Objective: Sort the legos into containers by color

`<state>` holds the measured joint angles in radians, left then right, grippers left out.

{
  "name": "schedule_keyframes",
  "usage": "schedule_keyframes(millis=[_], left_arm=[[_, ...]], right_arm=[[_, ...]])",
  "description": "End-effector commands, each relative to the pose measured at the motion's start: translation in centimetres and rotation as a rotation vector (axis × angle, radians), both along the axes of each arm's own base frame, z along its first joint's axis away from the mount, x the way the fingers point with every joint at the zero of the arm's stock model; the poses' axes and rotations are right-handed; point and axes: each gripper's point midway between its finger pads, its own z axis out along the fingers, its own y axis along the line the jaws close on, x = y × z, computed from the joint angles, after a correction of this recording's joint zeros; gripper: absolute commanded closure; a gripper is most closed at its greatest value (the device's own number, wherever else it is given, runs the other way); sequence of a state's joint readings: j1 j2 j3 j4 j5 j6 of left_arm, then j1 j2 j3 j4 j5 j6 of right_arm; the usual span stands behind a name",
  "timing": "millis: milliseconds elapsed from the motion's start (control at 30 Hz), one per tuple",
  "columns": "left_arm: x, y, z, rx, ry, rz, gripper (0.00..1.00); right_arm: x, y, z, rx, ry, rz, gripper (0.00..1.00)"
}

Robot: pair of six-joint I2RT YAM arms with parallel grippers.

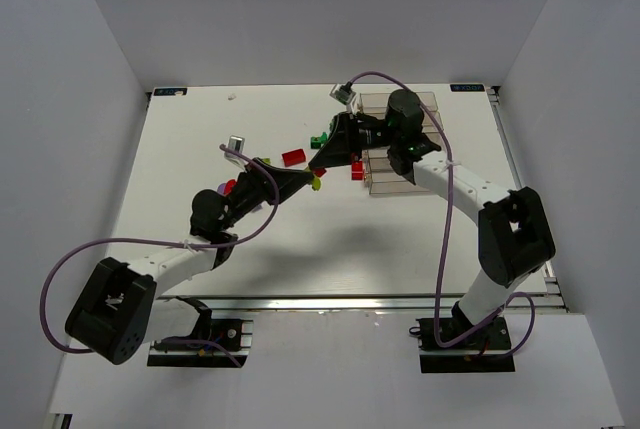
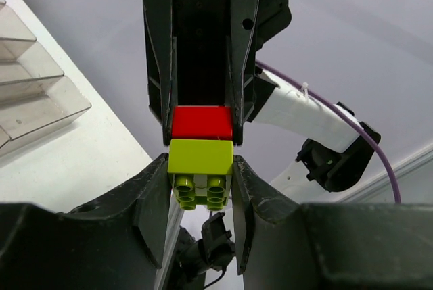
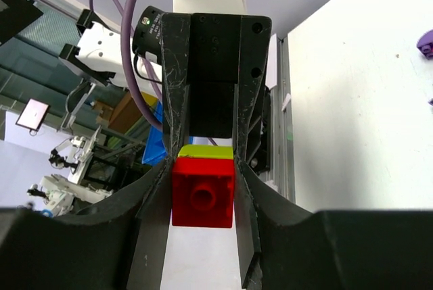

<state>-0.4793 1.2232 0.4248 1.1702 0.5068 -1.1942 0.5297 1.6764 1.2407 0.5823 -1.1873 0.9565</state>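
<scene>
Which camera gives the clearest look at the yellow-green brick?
The left wrist view: the yellow-green brick sits large and centred in the left tool, joined to a red brick. The right wrist view shows only a thin strip of it behind the red one; the top view, just a tiny speck.

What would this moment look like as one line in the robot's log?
left jaws: shut on yellow-green brick | right jaws: shut on red brick | bricks: pressed against each other

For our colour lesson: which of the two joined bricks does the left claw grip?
The yellow-green brick, in the left claw; the red brick sits in the right claw.
</scene>
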Motion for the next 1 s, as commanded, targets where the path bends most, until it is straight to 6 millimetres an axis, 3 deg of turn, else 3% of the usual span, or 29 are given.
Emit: schedule_keyframes(millis=[0,133,167,200,233,267,367,400,467,567,667,967], left_arm=[[-1.9,0.2,1.2,-0.013,-0.061,-0.041,1.0],[-2.0,0.5,0.2,0.017,-0.044,-0.024,1.0],[-2.0,0.4,-0.2,0.025,-0.031,-0.024,1.0],[-1.9,0.4,-0.4,0.033,-0.024,-0.021,1.0],[-1.8,0.4,-0.8,0.043,-0.012,-0.016,1.0],[-1.4,0.4,-1.9,0.081,0.022,-0.006,1.0],[0.0,0.4,-3.0,0.167,0.04,0.056,1.0],[0.4,0.4,-4.5,0.218,0.099,0.066,1.0],[1.1,0.5,-5.3,0.273,0.123,0.095,1.0],[1.6,0.7,-5.0,0.293,0.12,0.12,1.0],[1.9,0.5,-5.0,0.312,0.13,0.123,1.0],[3.1,-1.3,-5.9,0.354,0.15,0.093,1.0]], right_arm=[[4.0,-2.5,0.8,0.015,-0.094,-0.101,1.0],[7.2,-5.1,-0.3,-0.044,-0.134,-0.188,1.0],[8.5,-5.6,-1.2,-0.066,-0.221,-0.231,1.0],[9.0,-6.3,-2.1,-0.134,-0.183,-0.261,1.0],[9.9,-7.2,-3.2,-0.187,-0.197,-0.305,1.0],[12.2,-8.3,-4.9,-0.288,-0.326,-0.407,1.0],[14.4,-11.7,-9.0,-0.558,-0.351,-0.568,1.0],[16.1,-13.9,-10.7,-0.681,-0.405,-0.652,1.0],[17.4,-17.5,-13.0,-0.842,-0.383,-0.776,1.0],[17.7,-20.5,-15.1,-0.951,-0.355,-0.836,1.0],[17.3,-22.1,-16.7,-1.028,-0.341,-0.854,1.0],[17.3,-23.8,-20.9,-1.113,-0.27,-0.85,0.98]])
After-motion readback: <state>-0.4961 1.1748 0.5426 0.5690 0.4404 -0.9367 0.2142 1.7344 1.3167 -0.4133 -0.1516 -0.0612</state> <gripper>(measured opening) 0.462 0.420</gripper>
